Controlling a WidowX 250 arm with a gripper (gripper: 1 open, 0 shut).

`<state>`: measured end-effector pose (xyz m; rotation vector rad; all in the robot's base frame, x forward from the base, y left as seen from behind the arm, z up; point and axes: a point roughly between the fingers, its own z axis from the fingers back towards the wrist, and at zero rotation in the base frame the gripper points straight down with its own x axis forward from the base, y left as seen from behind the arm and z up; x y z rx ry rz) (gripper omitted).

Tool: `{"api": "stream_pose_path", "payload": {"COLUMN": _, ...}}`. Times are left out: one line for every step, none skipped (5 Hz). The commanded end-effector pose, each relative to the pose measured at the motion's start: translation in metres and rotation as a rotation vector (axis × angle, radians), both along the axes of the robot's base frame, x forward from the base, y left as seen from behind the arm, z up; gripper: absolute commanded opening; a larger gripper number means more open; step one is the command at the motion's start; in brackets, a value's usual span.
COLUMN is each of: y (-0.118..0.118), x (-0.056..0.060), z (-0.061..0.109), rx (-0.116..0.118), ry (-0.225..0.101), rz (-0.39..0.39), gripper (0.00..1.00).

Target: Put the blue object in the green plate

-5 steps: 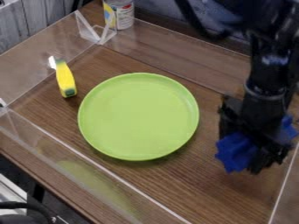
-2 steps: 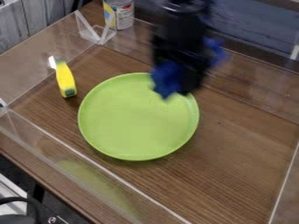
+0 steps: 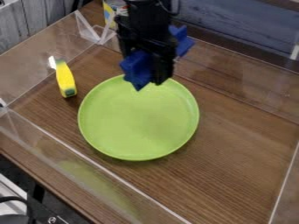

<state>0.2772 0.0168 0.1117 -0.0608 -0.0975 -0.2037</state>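
Observation:
The green plate [image 3: 138, 122] lies flat in the middle of the wooden table, round and lime-coloured with a shallow rim. My gripper [image 3: 147, 63] hangs above the plate's far edge, black. It is shut on the blue object [image 3: 142, 68], a royal-blue block whose ends stick out at the lower left and upper right of the fingers. The block is lifted off the plate and tilted. The fingertips themselves are hidden behind the block.
A small yellow object with a white tip [image 3: 65, 79] lies left of the plate. Clear plastic walls [image 3: 35, 122] ring the table. A clear stand [image 3: 93, 31] and a white-and-yellow bottle [image 3: 111, 13] sit at the back.
The gripper has carried the blue object from the right side of the table, leftward across to above the plate's far edge.

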Motion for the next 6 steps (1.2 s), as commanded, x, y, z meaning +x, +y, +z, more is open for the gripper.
{"api": "stream_pose_path", "payload": {"y": -0.016, "x": 0.006, "z": -0.002, "rx": -0.02, "ry": -0.029, "rz": -0.037, "gripper": 0.0}}
{"api": "stream_pose_path", "payload": {"y": -0.029, "x": 0.013, "z": -0.013, "rx": -0.03, "ry": -0.025, "rz": -0.059, "gripper": 0.0}}
{"api": "stream_pose_path", "payload": {"y": -0.024, "x": 0.02, "z": -0.017, "rx": -0.028, "ry": -0.03, "rz": -0.049, "gripper": 0.0}}
{"api": "stream_pose_path", "payload": {"y": -0.025, "x": 0.024, "z": -0.018, "rx": -0.029, "ry": -0.037, "rz": -0.049, "gripper": 0.0}}
{"api": "stream_pose_path", "payload": {"y": -0.025, "x": 0.027, "z": -0.019, "rx": -0.03, "ry": -0.041, "rz": -0.046, "gripper": 0.0}}
{"api": "stream_pose_path", "payload": {"y": -0.025, "x": 0.03, "z": -0.021, "rx": -0.03, "ry": -0.046, "rz": -0.043, "gripper": 0.0}}
